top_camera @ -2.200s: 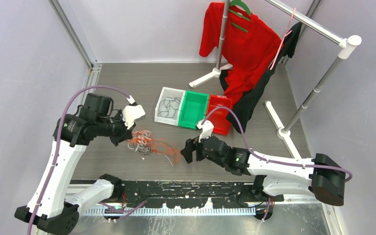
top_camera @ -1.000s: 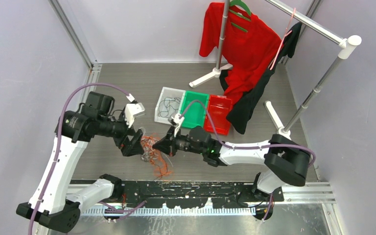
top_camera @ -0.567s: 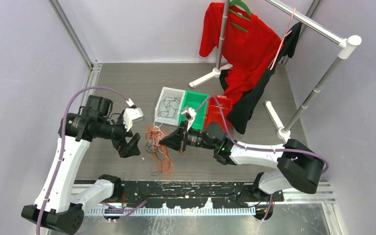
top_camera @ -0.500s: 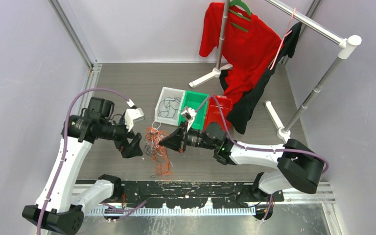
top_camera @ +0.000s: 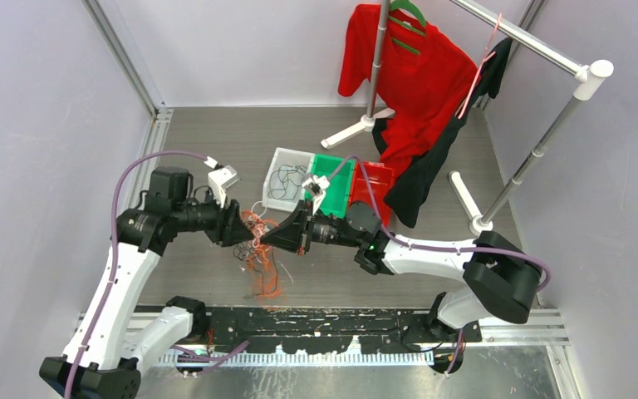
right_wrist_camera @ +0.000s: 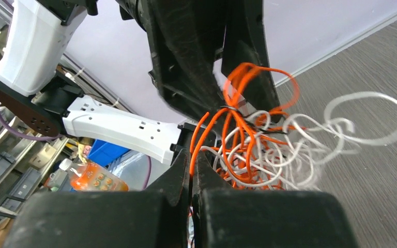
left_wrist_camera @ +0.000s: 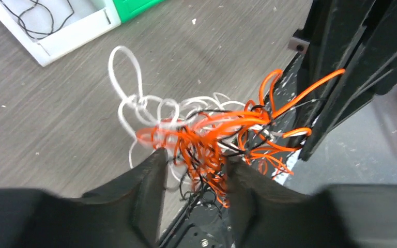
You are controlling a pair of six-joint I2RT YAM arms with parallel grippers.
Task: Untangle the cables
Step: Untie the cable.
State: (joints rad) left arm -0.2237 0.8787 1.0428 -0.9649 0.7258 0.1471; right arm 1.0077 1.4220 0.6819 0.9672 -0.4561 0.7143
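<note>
The cables (top_camera: 257, 243), a knot of orange, white and black strands, hang between my two grippers above the tabletop (top_camera: 208, 141). An orange tail trails down toward the near edge. My right gripper (right_wrist_camera: 192, 161) is pinched tight on orange strands. My left gripper (left_wrist_camera: 194, 164) stands partly apart, a finger on either side of the knot. I cannot make out which strand runs where inside the tangle. Beyond it, my right arm hides part of the green bin (top_camera: 326, 170) and the red bin (top_camera: 382, 176), next to the white bin (top_camera: 271, 179).
</note>
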